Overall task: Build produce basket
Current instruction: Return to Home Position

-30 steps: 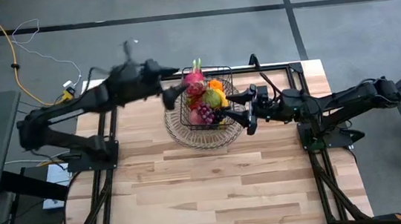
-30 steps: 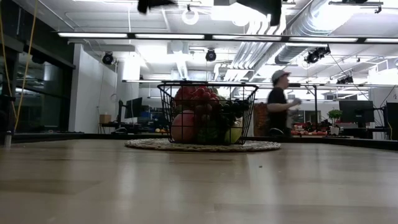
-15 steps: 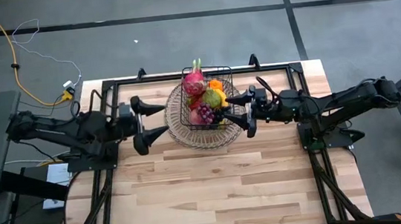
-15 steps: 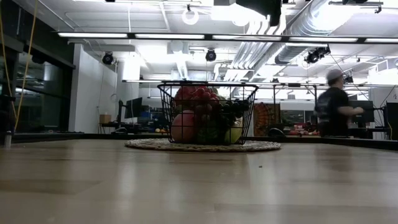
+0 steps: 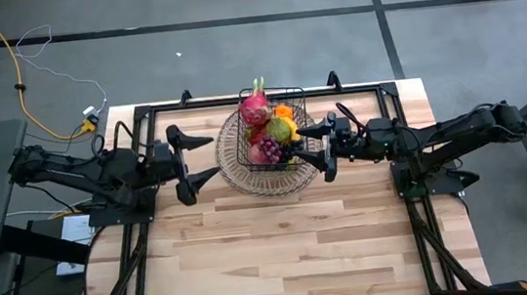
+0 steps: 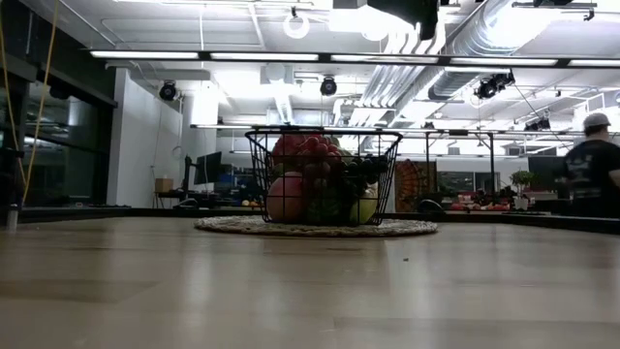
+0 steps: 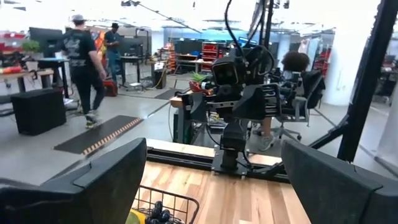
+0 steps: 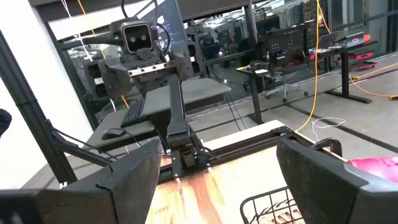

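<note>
The dark wire basket (image 5: 272, 132) stands by its bottom on a round woven tray (image 5: 237, 175) near the table's far edge. It holds produce: a pink dragon fruit (image 5: 255, 107), an orange fruit (image 5: 282, 113), a green fruit (image 5: 278, 129) and purple grapes (image 5: 271, 149). The low view shows the basket (image 6: 323, 174) filled to about its rim. My left gripper (image 5: 196, 158) is open, level, just left of the tray. My right gripper (image 5: 318, 148) is open beside the basket's right side. Each wrist view shows a basket corner (image 7: 168, 208) (image 8: 280, 208) between open fingers.
A black metal frame (image 5: 355, 87) runs along the table's far edge and down both sides. Bare wood (image 5: 283, 244) stretches from the tray to the near edge. A person (image 6: 593, 174) walks in the room behind the table, far from the arms.
My left arm has drawn back from over the basket's left rim toward the table's left edge and is level beside the tray, its fingers open. The right arm, basket and produce have stayed put. A person in the background has walked to the right.
</note>
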`<state>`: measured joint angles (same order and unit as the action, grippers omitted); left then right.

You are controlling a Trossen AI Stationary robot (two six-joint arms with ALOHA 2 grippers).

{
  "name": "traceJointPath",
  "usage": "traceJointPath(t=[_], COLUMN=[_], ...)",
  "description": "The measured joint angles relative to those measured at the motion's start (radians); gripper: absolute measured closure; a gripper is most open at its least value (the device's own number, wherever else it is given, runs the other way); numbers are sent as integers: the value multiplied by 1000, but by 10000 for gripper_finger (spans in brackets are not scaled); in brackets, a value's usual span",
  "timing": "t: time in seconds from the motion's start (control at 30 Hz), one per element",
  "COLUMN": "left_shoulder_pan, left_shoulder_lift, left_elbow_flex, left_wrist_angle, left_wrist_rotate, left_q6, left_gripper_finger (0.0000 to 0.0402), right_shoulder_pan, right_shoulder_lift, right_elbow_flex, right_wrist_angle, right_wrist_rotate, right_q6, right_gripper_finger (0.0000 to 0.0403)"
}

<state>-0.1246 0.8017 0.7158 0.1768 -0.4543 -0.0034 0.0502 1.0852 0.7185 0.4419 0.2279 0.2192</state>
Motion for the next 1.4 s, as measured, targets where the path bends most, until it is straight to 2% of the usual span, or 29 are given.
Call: traceJointPath(t=[0.17,0.33,0.43,0.57,0.73,0.8,1.1,1.4], left_shoulder_pan=[17,135,205,237,206,190,148,170], left_shoulder_lift=[-1,-51,-95,-165,-209,-213,-266,-477], left_elbow_flex=[0,1,1,1,1,-7,-248,-428], left_wrist_angle=[0,-41,-94,-154,-267,-278,-7,6], left_wrist_rotate=[3,146,205,218,200,207,241,239], left_q6=[-36,-65,-64,-65,-65,-66,-72,-156], left_gripper_finger=[49,82,116,195,347,386,397,401], right_shoulder_pan=[0,0,0,0,0,0,0,0], right_shoulder_lift=[0,0,0,0,0,0,0,0], right_elbow_flex=[0,0,0,0,0,0,0,0], right_wrist_angle=[-1,-9,-18,-32,-42,-43,-69,-129], right_wrist_rotate=[0,0,0,0,0,0,1,1], right_q6=[0,0,0,7,8,9,8,8], right_gripper_finger=[94,94,94,94,94,94,94,94])
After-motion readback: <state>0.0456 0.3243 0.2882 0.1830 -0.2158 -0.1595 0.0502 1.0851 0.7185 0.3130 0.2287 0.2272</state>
